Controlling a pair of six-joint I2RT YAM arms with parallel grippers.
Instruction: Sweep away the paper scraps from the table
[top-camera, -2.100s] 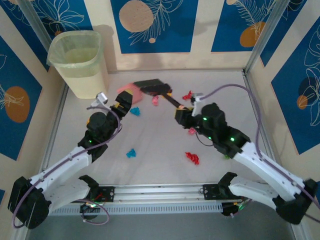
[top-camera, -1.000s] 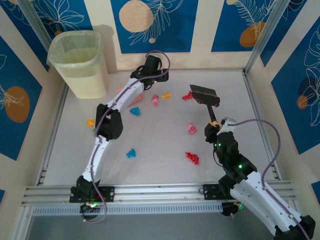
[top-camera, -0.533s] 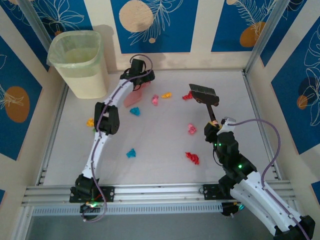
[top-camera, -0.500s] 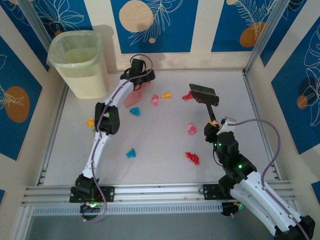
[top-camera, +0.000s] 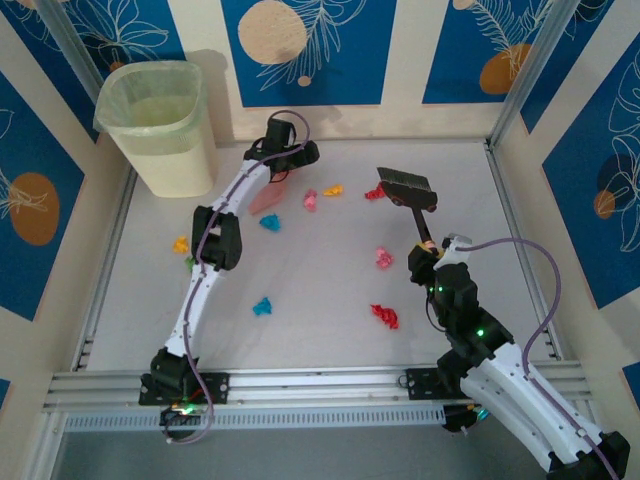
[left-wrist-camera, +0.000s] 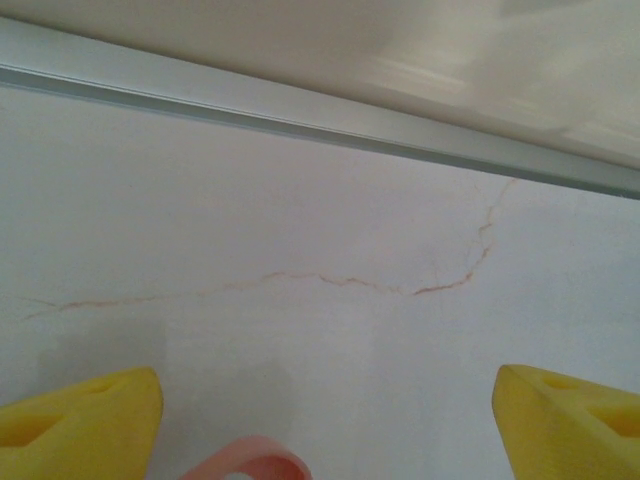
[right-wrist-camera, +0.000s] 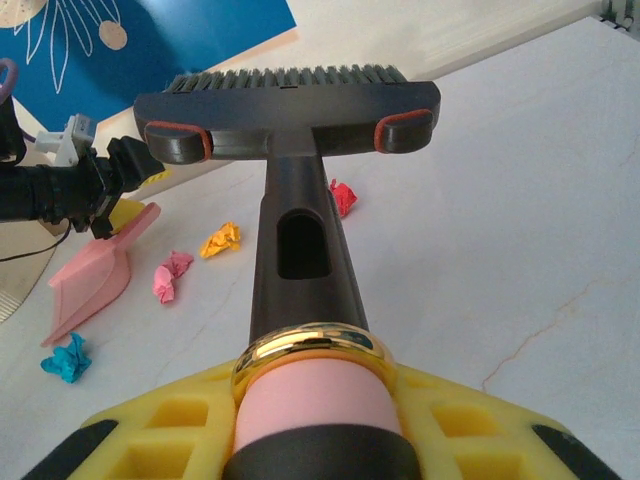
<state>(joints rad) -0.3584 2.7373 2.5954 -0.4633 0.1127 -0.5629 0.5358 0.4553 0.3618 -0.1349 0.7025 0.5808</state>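
The left claw (top-camera: 290, 158) is hanging over the far edge of the table (top-camera: 320, 340). The dustpan (top-camera: 265, 196) is lying on the table just under it, stretching toward the near side, with its handle tip sitting between the spread fingers (left-wrist-camera: 80, 415). The bin (top-camera: 160, 125) is standing well to that claw's left. The right claw (top-camera: 428, 256) is gripping the brush (top-camera: 405, 188), whose head is reaching out beyond it. Paper scraps (top-camera: 310, 200) are lying between the dustpan and the brush head. One is lying just left of the right claw, and another is lying nearer the bases.
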